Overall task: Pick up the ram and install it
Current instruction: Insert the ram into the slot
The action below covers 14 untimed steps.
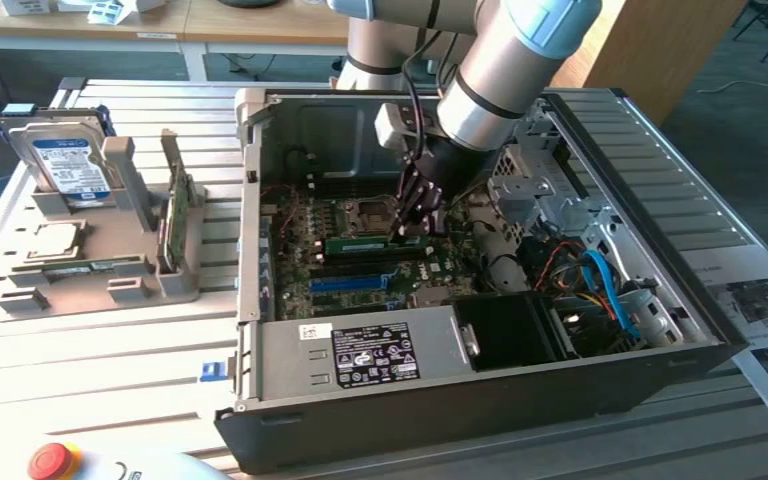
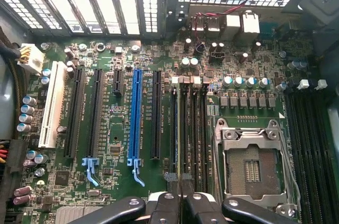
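Observation:
My gripper (image 1: 418,230) reaches down into the open computer case (image 1: 244,250), over the motherboard (image 2: 106,60). Its fingers (image 2: 165,205) are pressed together on the ram (image 1: 357,243), a thin green stick standing on edge. In the wrist view the ram (image 2: 180,128) appears edge-on as a narrow line running away from the gripper (image 2: 180,205), along the black memory slots (image 2: 197,128) beside the CPU socket (image 2: 251,166). I cannot tell whether it is fully seated in the slot.
A grey holder (image 1: 117,280) at the exterior view's left carries a hard drive (image 1: 71,165), a green card (image 1: 177,205) and a processor (image 1: 53,240). Inside the case are the power supply (image 1: 371,350), blue cables (image 1: 604,285) and a blue slot strip (image 2: 136,118). A red button (image 1: 51,460) sits near the front.

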Available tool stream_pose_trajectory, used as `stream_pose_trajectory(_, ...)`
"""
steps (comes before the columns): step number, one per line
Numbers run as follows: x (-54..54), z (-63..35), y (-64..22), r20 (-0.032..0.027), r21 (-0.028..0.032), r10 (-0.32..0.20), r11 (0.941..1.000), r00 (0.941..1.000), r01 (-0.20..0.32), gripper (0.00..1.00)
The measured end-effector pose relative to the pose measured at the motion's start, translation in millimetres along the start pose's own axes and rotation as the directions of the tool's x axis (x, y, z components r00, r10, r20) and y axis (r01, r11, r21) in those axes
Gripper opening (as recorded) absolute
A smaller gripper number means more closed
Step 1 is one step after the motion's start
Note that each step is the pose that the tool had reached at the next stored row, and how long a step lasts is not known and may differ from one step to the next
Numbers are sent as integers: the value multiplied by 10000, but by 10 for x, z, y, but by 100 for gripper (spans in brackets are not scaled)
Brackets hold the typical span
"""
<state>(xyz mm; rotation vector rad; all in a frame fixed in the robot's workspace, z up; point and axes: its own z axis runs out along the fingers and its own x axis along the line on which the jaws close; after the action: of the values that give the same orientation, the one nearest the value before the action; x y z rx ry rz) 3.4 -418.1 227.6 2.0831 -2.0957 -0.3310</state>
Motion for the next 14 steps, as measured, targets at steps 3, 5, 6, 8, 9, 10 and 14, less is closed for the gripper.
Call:
stream_pose_trajectory(3, 0, 3, -1, 1, 0, -1, 10000, 10000, 1, 12)
stream_pose_trajectory(5, 0, 6, 1, 0, -1, -2, 10000, 10000, 2, 12)
stream_pose_trajectory(6, 0, 8, 3, 0, -1, 0, 10000, 10000, 0, 12)
stream_pose_trajectory(8, 0, 11, 6, 0, -1, -1, 10000, 10000, 1, 12)
stream_pose_trajectory(9, 0, 14, 8, 1, -2, 0, 10000, 10000, 0, 12)
stream_pose_trajectory(10, 1, 15, 8, 1, -2, 0, 10000, 10000, 0, 12)
stream_pose_trajectory(14, 1, 15, 9, 1, -3, 6, 10000, 10000, -6, 12)
